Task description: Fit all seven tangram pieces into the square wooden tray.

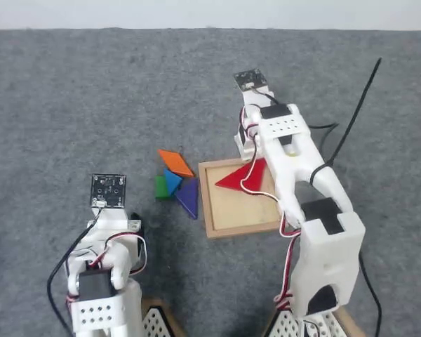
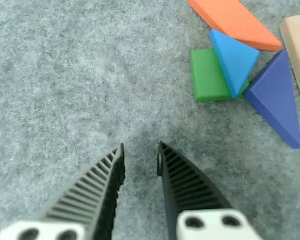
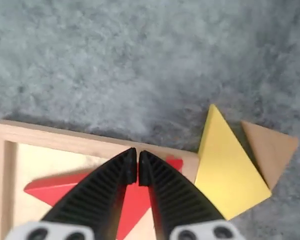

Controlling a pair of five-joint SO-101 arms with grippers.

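The square wooden tray (image 1: 228, 214) (image 3: 65, 136) lies mid-table with a red triangle (image 1: 237, 179) (image 3: 45, 188) in it, near its far rim. My right gripper (image 3: 137, 154) hangs shut just above that triangle by the rim, with nothing between its fingers. A yellow triangle (image 3: 227, 175) and a tan triangle (image 3: 270, 149) rest on the carpet just outside the tray. Left of the tray sit an orange parallelogram (image 1: 176, 161) (image 2: 235, 22), a green square (image 1: 160, 187) (image 2: 206, 75), a light blue triangle (image 1: 172, 180) (image 2: 235, 59) and a dark blue triangle (image 1: 188, 197) (image 2: 277, 97). My left gripper (image 2: 141, 150) is open over bare carpet, short of them.
Grey carpet (image 1: 70, 105) covers the table. The right arm (image 1: 288, 140) stretches over the tray's right side, and its cables (image 1: 252, 179) drape across the red triangle. The left arm (image 1: 102, 281) stays near the front edge.
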